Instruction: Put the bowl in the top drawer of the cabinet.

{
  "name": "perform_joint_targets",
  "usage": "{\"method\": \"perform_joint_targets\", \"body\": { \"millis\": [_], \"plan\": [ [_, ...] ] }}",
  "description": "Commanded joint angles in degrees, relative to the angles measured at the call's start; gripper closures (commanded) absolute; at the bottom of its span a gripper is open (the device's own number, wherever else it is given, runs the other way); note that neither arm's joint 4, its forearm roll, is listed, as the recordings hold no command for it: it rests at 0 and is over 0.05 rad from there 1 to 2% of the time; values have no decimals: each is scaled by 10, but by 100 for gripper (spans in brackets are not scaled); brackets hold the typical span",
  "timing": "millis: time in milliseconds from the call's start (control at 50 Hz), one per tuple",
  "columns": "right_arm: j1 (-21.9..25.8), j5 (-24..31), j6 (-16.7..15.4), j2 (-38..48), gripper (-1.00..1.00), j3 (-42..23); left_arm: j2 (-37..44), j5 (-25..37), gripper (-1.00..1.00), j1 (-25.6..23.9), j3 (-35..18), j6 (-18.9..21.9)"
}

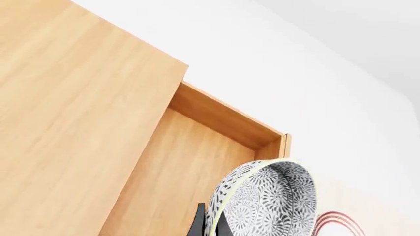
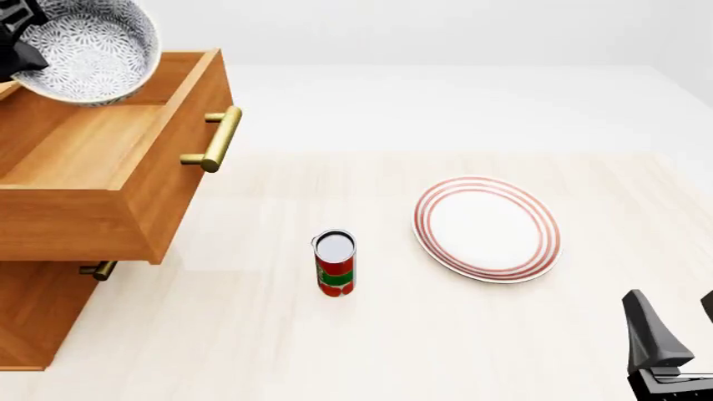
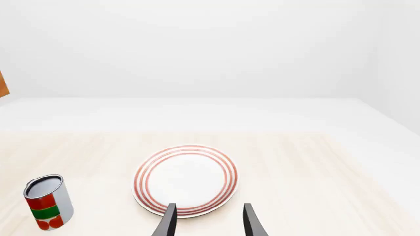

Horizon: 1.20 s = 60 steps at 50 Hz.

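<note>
The bowl (image 2: 83, 50) hangs tilted over the open top drawer (image 2: 106, 180), its rim pinched by the closed left hand (image 2: 17, 38) at the far left corner of the desk (image 2: 446, 334). The drawer stands pulled out of the cabinet (image 2: 33, 317) along the desk's left edge. Near the middle of the pale wooden desk stands a can (image 2: 334, 263), with a red-ringed plate (image 2: 487, 228) to its right. The right hand (image 3: 206, 221) hovers low by the near right corner, its fingers apart, holding nothing.
</note>
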Motion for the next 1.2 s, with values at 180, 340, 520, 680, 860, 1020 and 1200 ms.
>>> {"method": "perform_joint_targets", "body": {
  "millis": [180, 340, 520, 680, 860, 1020, 1200],
  "plan": [
    [0, 0, 0, 0, -100, 0, 7, -5, 100, 14, 9, 7],
    [0, 0, 0, 0, -100, 0, 13, -9, 100, 19, 16, 7],
    [0, 0, 0, 0, -100, 0, 21, -16, 100, 22, 21, 9],
    [0, 0, 0, 0, -100, 0, 27, -23, 100, 21, 25, 9],
    [0, 0, 0, 0, -100, 0, 31, -28, 100, 24, 29, 11],
    [0, 0, 0, 0, -100, 0, 35, -32, 100, 27, 34, 11],
    [0, 0, 0, 0, -100, 0, 39, -38, 100, 29, 40, 10]
  ]
}}
